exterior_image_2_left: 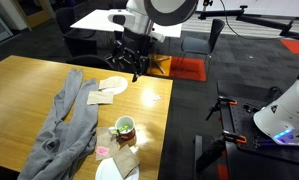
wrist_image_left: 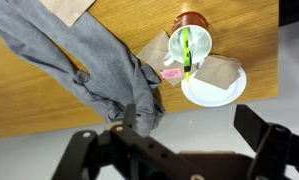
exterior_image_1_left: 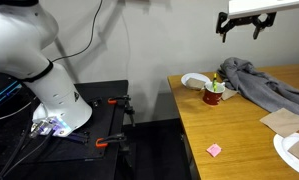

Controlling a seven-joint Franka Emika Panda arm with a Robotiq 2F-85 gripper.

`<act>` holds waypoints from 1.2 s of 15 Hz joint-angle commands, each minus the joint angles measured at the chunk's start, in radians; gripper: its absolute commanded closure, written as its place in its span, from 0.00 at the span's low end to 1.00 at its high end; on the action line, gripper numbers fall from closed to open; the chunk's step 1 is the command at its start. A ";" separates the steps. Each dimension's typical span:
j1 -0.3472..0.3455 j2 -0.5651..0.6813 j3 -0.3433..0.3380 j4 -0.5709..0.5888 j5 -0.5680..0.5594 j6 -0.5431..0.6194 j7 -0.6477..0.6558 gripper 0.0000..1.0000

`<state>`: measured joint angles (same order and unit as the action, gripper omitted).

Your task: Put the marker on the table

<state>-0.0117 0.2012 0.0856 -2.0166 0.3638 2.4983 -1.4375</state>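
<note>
Light-brown wooden tabletop fills the upper part of the wrist view, with pale wall below its edge. Nearest the camera, the jaws stand wide apart with nothing between them, held high over that edge. Just beyond them a crumpled grey cloth sprawls across the wood. Farther on stands a red mug with a white inside. The marker is in this mug, well apart from the jaws and roughly in line with the gap between them. A small pink scrap lies just beside the mug. A white plate carrying a brown paper napkin sits next to that.

The marker's far end is sunk in the mug and hidden, and one jaw is cut off by the picture's edge. In one exterior view the marker is no more than a greenish fleck at the mug's mouth.

Its long axis runs up and down the wrist picture, leaning inside the mug, with its near end sticking out well past the rim on the jaws' side.
</note>
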 commanded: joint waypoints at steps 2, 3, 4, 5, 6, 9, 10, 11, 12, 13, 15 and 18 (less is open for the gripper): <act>-0.021 0.088 0.036 0.070 -0.006 -0.021 -0.080 0.00; -0.020 0.049 0.033 0.025 -0.009 -0.001 -0.047 0.00; -0.021 0.065 0.038 0.033 -0.012 -0.001 -0.047 0.00; -0.022 0.077 0.041 0.040 -0.013 -0.001 -0.046 0.00; -0.023 0.084 0.043 0.045 -0.014 -0.001 -0.046 0.00; -0.023 0.087 0.043 0.050 -0.014 -0.001 -0.046 0.00; -0.023 0.087 0.043 0.051 -0.014 -0.001 -0.046 0.00; -0.023 0.087 0.043 0.052 -0.014 -0.001 -0.046 0.00; -0.023 0.087 0.043 0.053 -0.014 -0.001 -0.046 0.00; -0.023 0.087 0.043 0.054 -0.014 -0.001 -0.046 0.00; -0.023 0.087 0.043 0.054 -0.014 -0.001 -0.046 0.00; -0.020 0.108 0.053 0.069 -0.019 0.006 -0.079 0.00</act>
<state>-0.0179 0.2884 0.1110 -1.9631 0.3600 2.4981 -1.4925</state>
